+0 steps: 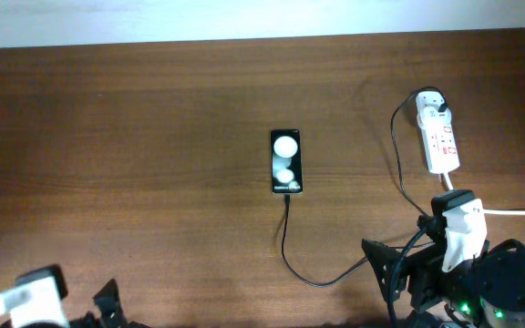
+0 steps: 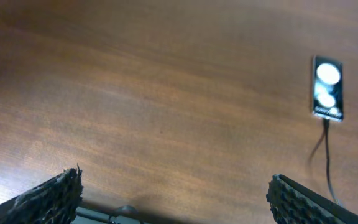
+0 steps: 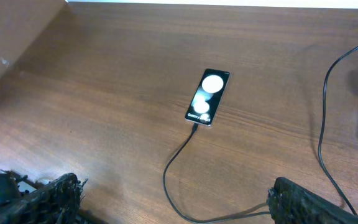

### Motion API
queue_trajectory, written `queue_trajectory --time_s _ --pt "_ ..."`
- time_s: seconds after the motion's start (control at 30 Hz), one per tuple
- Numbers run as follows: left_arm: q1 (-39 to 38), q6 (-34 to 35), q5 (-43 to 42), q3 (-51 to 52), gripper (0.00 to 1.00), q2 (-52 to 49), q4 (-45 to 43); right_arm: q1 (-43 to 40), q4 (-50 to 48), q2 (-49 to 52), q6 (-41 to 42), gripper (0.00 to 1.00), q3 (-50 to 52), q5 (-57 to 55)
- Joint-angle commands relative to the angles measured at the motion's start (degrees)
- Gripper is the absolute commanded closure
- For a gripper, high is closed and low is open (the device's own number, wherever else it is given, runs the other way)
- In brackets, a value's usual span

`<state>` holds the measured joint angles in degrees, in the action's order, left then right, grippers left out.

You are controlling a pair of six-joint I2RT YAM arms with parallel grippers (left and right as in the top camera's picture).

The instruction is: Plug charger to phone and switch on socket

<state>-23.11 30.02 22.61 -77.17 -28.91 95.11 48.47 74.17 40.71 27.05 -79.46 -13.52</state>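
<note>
From overhead we see the phone [image 1: 285, 161] lying flat near the middle of the brown tabletop [image 1: 135, 137]. Its long axis runs 12 to 6 o'clock, and its glossy face shows two white round spots. The charger [image 1: 283, 232] meets the phone's 6 o'clock end with its tip and looks seated there. Its thin black cable drops toward 6 o'clock, curves off toward 3 o'clock past the right arm, then climbs toward 12 o'clock. It ends in a white plug adapter sitting in the 12 o'clock end of the socket [image 1: 442, 146].

The socket lies at about 3 o'clock of the phone, well apart from it. We cannot tell how its red-marked switches are set. A thick white cord [image 1: 518, 214] shows beside the right arm and runs off toward 3 o'clock.

The left fingers [image 2: 51, 196] are spread wide over bare wood at the 7 o'clock corner, pinching nothing. The right fingers [image 3: 312, 202], low at 5 o'clock, are also spread wide and hold nothing. In their wrist view the cable's loop shows in the gap between them.
</note>
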Motion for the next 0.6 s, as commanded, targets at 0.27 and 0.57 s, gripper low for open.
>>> queue_trajectory --time_s 0.27,0.57 --pt "12.9 0.0 -1.0 0.4 0.01 14.9 -0.1 -0.2 0.0 0.1 0.2 0.01 -0.3 -0.7" --pt "12.9 0.0 -2.3 0.4 0.01 15.0 -0.1 -0.2 0.0 0.1 0.2 0.01 -0.3 -0.7"
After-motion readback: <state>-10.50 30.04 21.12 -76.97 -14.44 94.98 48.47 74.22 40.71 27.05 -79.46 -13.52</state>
